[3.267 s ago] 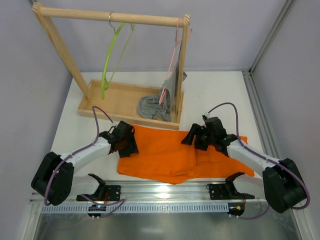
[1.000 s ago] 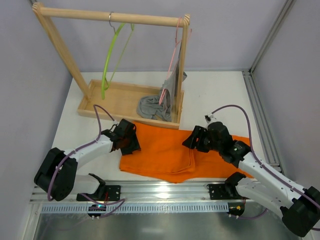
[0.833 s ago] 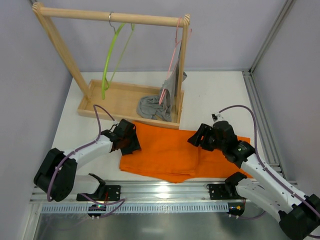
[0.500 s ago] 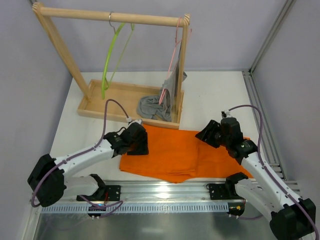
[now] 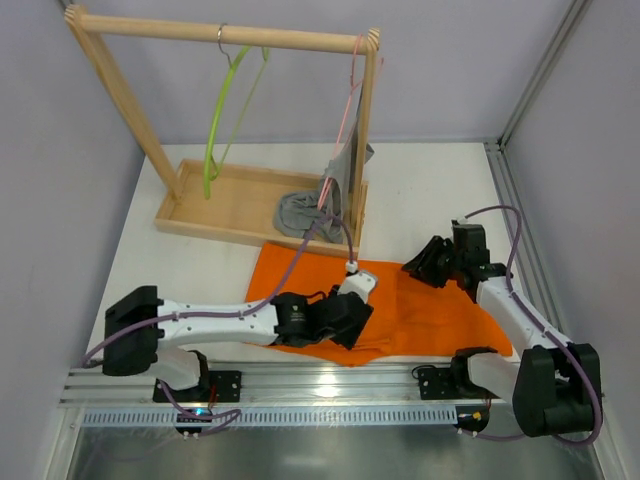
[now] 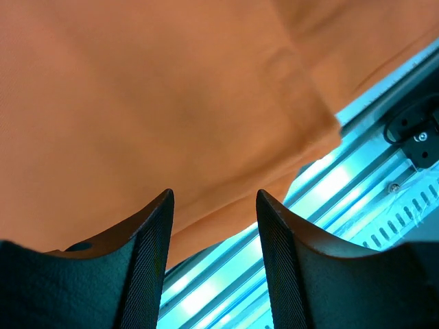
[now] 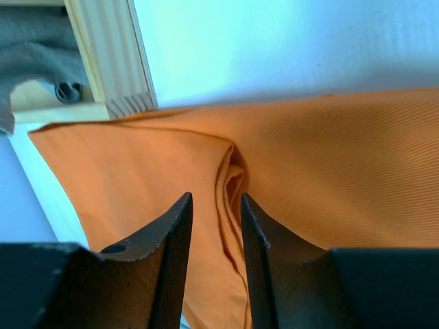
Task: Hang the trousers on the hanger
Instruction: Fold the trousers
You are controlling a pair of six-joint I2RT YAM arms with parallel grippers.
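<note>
Both fingers (image 6: 147,267) of the left gripper (image 6: 214,200) stand well apart with nothing between them. Below the gap lies the near edge of the trousers (image 6: 137,103), where folded orange cloth ends over the metal rail (image 6: 363,171) at the front of the table. Whether the tips press on the cloth or hover just above it is hard to tell from the wrist view. From above, the left arm reaches across to the right, low over the front middle of the trousers.

The right gripper (image 7: 215,199) holds its fingers (image 7: 257,274) a narrow way apart, released, with no cloth pinched. A raised fold of the trousers runs beneath the slot between them. Beyond the tips are the corner of the wooden tray (image 7: 113,55), a bit of the grey garment (image 7: 34,41) and the white table (image 7: 274,41). In the top view this gripper sits at the far right side of the trousers, pointing left.

The trousers lie flat and folded on the table between the two arms, their far edge just beside the tray's front wall. The hanger (image 5: 209,150), lime green, hangs bare by its metal hook from the top bar of the wooden rack (image 5: 150,25), near its middle, well apart from the trousers. A pink hanger (image 5: 349,100) at the bar's right end carries the grey garment, which trails down into the tray.
</note>
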